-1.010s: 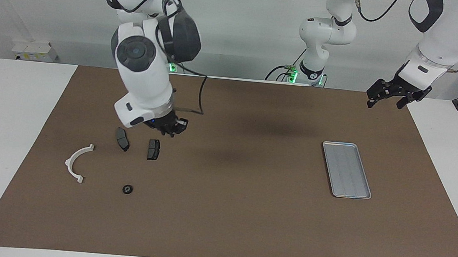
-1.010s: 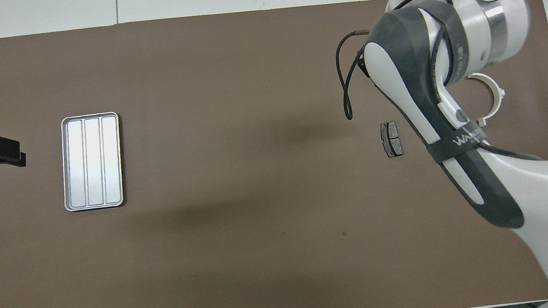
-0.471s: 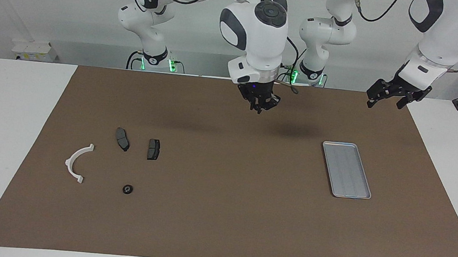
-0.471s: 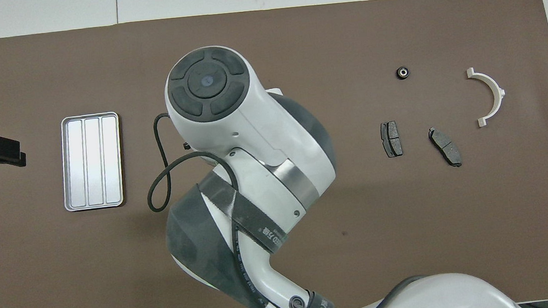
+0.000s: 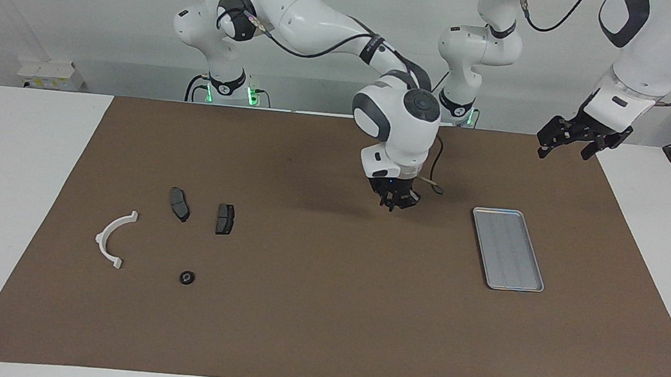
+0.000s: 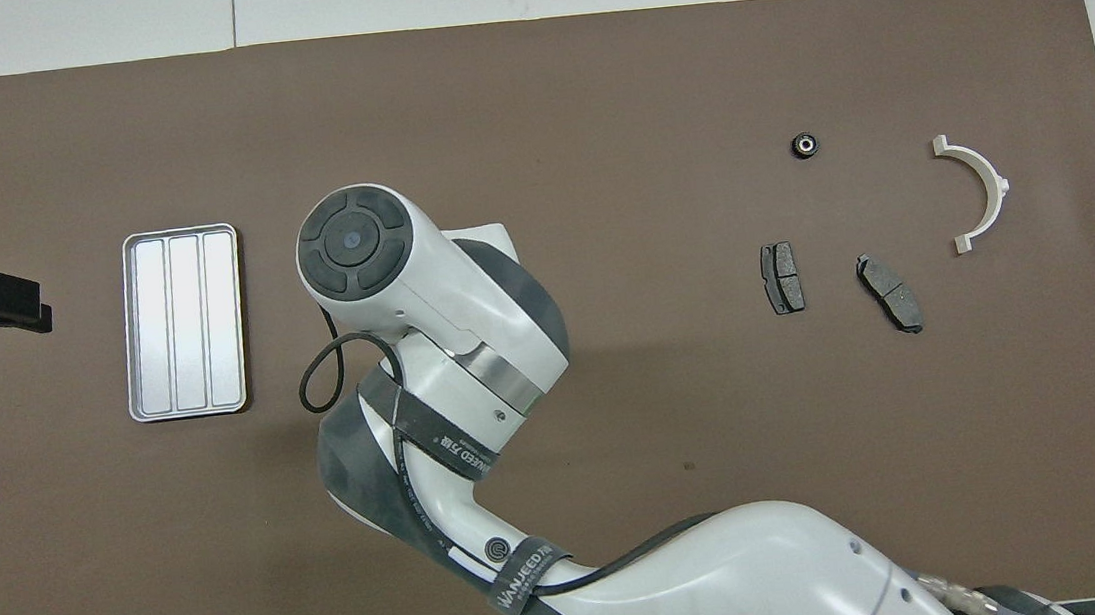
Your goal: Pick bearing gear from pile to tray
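We see the right claw (image 5: 396, 204) hanging in the air over the bare brown mat (image 5: 324, 310), with the tray (image 5: 507, 249) lying on the counter (image 5: 20, 133) just beside it toward the left arm's end. From the facing view its fingers look drawn close together, but we cannot tell whether they grip anything, and in the overhead view the arm's own wrist hides them. The tray is bare on its ribbed floor (image 6: 184, 322). Well apart from the right claw, toward the right arm's end of the counter, lies the pile: one small black bearing gear (image 5: 187, 277) sits alone on the mat, apart from the other parts and farther from the robots than they are. Nearer to the robots than the gear we see two dark brake pads (image 5: 179, 203) lying flat side by side without touching, the second pad (image 5: 225, 218) being the one closer to the right claw. The white arc-shaped piece (image 5: 112, 239) lies beside the pads, at the edge of the pile most distant from the right claw. The left claw (image 5: 574, 139) waits raised over the middle of the mat's edge at the left arm's end, near the tray's end of the counter, with its fingers spread apart and nothing between them.
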Action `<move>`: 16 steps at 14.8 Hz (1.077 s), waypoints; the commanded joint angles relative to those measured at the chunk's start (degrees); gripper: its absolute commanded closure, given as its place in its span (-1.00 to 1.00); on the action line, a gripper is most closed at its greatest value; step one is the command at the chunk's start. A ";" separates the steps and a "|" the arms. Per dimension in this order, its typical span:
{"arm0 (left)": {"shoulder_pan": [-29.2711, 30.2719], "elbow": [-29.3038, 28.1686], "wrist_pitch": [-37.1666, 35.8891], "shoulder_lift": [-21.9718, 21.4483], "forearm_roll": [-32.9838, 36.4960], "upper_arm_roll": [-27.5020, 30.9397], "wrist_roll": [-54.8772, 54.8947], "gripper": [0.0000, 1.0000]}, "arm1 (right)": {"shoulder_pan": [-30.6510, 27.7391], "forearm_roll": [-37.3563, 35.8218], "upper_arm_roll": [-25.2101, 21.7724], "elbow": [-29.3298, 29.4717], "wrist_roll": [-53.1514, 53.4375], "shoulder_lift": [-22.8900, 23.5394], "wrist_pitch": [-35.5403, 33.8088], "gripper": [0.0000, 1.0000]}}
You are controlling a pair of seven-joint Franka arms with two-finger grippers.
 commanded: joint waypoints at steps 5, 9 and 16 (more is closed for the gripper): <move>-0.73 -1.75 0.41 -1.54 0.12 0.55 0.07 -1.00 | -0.39 -3.47 -0.19 -6.12 1.11 1.60 8.31 1.00; -0.73 -1.75 0.50 -1.54 0.12 0.55 -0.01 -1.00 | -0.39 -4.62 -0.19 -6.13 1.03 2.04 7.35 1.00; -0.82 -1.75 -0.02 -1.63 0.12 0.55 -0.36 -1.00 | -8.36 -3.04 0.08 4.24 -9.56 -3.39 -11.88 -1.00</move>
